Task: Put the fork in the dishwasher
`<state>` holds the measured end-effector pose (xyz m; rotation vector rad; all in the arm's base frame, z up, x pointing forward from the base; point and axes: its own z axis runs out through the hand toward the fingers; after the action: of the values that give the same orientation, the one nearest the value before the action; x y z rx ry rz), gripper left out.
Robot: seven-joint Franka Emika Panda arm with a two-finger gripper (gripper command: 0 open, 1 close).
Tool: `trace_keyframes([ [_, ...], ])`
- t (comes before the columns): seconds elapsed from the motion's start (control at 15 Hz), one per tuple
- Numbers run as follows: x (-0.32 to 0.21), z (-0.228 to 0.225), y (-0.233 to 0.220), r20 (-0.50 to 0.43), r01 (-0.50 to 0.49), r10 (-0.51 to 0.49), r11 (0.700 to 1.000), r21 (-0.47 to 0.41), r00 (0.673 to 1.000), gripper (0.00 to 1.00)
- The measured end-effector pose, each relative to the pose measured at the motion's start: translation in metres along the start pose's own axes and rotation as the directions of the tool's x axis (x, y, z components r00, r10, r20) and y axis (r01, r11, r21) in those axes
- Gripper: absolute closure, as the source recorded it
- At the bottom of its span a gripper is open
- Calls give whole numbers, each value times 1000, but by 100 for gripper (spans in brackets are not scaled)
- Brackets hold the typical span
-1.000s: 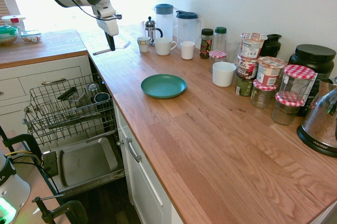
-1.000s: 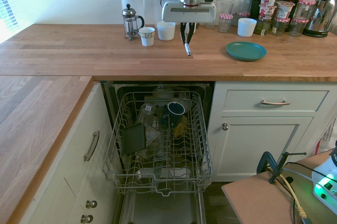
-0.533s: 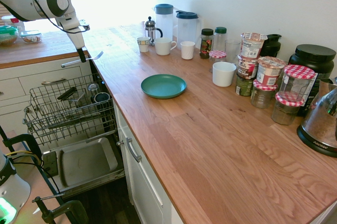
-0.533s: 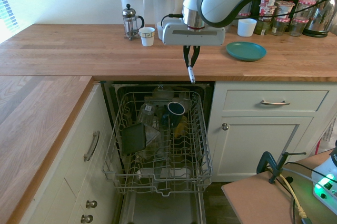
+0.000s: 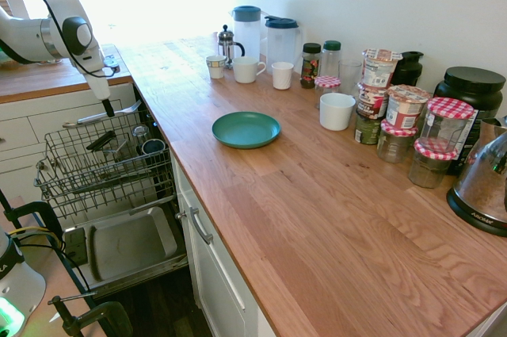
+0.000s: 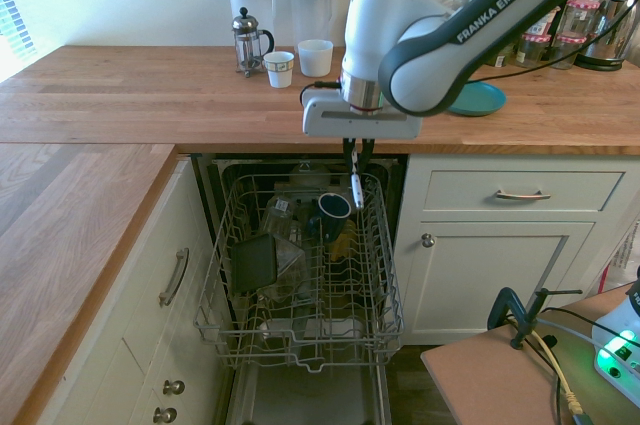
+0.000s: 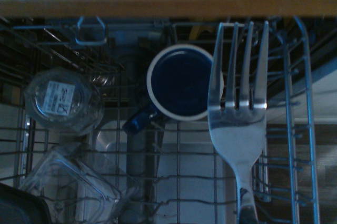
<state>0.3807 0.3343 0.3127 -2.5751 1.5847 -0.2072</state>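
Note:
My gripper point(image 5: 108, 108) point(image 6: 353, 157) is shut on the fork point(image 5: 99, 116), gripping the shiny silver handle so that it lies level. It hangs just off the counter edge, a little above the back of the dishwasher's pulled-out grey wire rack point(image 5: 75, 174) point(image 6: 385, 280). In the second exterior view the fork's handle points toward the camera over the rack. The wrist view shows the fork's tines point(image 7: 239, 124) above the rack wires, beside a dark blue mug point(image 7: 181, 81). The drop-down door point(image 5: 127, 242) lies open below.
The rack holds a blue mug point(image 6: 334, 206), a glass jar point(image 7: 63, 100), a dark container point(image 6: 254, 261) and clear pieces. On the wooden counter are a green plate point(image 5: 245, 129), cups, two pitchers, a French press, jars and a kettle. White drawers flank the dishwasher.
The arm has carried the fork from above the counter, out past its edge and down over the rack. The grip on the fork is unchanged.

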Motion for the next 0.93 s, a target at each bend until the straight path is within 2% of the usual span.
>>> trace_keyframes([
  [0.47, -27, 106, 34, 52, 15, -12, 998, -57, 999, 100],
  [0.93, -38, 184, 24, 76, -5, 13, 994, -110, 997, 100],
])
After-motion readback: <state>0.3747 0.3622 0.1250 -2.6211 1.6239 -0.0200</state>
